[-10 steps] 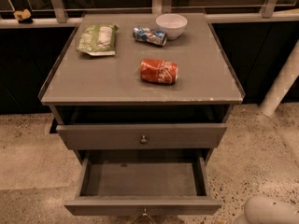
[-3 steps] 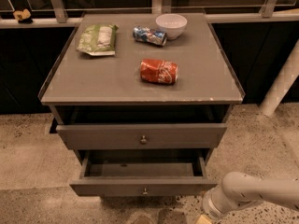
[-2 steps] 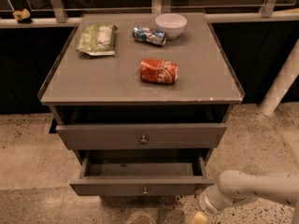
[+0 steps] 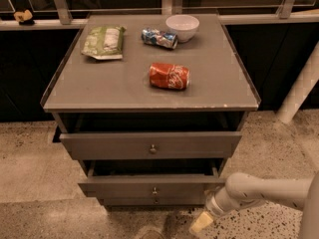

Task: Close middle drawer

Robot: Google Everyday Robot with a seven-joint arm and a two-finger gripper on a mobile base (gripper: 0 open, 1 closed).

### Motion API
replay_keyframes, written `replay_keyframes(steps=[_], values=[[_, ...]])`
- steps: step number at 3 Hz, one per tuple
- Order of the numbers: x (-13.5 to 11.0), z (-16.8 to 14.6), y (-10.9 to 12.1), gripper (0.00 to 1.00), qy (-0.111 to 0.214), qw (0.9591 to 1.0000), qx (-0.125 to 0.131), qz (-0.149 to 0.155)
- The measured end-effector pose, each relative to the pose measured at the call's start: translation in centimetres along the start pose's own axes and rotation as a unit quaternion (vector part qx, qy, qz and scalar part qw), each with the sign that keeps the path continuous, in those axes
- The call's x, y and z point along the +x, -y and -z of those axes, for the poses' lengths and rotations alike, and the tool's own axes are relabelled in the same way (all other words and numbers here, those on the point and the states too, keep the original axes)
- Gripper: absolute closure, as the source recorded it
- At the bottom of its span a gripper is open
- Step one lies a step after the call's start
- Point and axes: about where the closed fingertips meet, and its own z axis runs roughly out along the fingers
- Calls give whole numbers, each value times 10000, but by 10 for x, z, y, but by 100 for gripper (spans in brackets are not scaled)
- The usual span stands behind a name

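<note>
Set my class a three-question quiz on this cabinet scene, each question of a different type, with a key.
1. True or false: the middle drawer is fully shut, flush with the cabinet.
2. Multiple choice: where is the gripper? A) high over the cabinet; B) low near the floor, in front of the middle drawer's right end; C) out of view.
3. Fill in: the white bowl stands beside the crushed ____ can.
Key: 1 false, it juts out a little; 2 B; 3 blue.
</note>
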Motion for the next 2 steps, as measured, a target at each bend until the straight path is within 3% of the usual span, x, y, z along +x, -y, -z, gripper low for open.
replay_keyframes(steps=[2], values=[[-51,-5,35,0,669,9959,538,-270]])
